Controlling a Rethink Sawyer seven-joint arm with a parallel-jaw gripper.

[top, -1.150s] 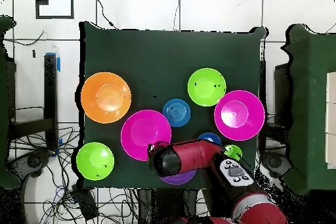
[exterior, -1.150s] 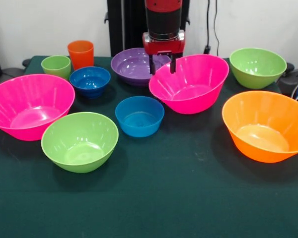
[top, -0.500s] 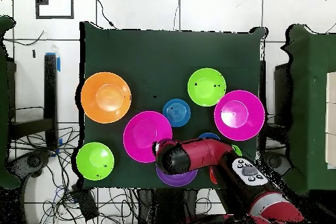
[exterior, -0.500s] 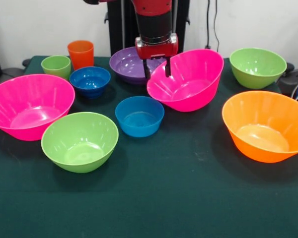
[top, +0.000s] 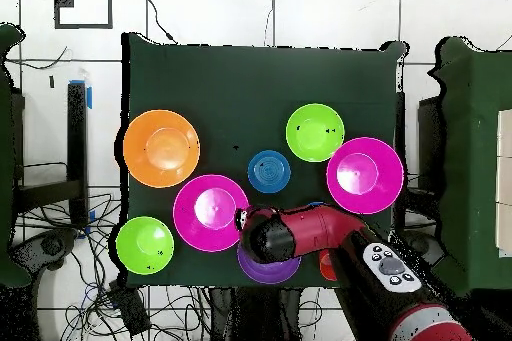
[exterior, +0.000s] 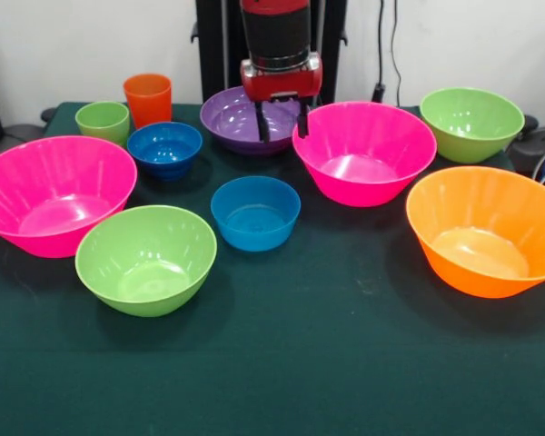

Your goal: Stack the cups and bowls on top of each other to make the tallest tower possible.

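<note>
My gripper (exterior: 279, 123) hangs jaws open beside the pink bowl (exterior: 365, 151); I risk clipping its rim.

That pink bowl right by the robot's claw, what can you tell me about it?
The pink bowl is big, round, glossy plastic, with flaring ribbed walls and a paler flat bottom. It is empty and sits upright and level on the dark green cloth. The gripper hangs at its rim, fingers apart; whether they touch is unclear.
</note>
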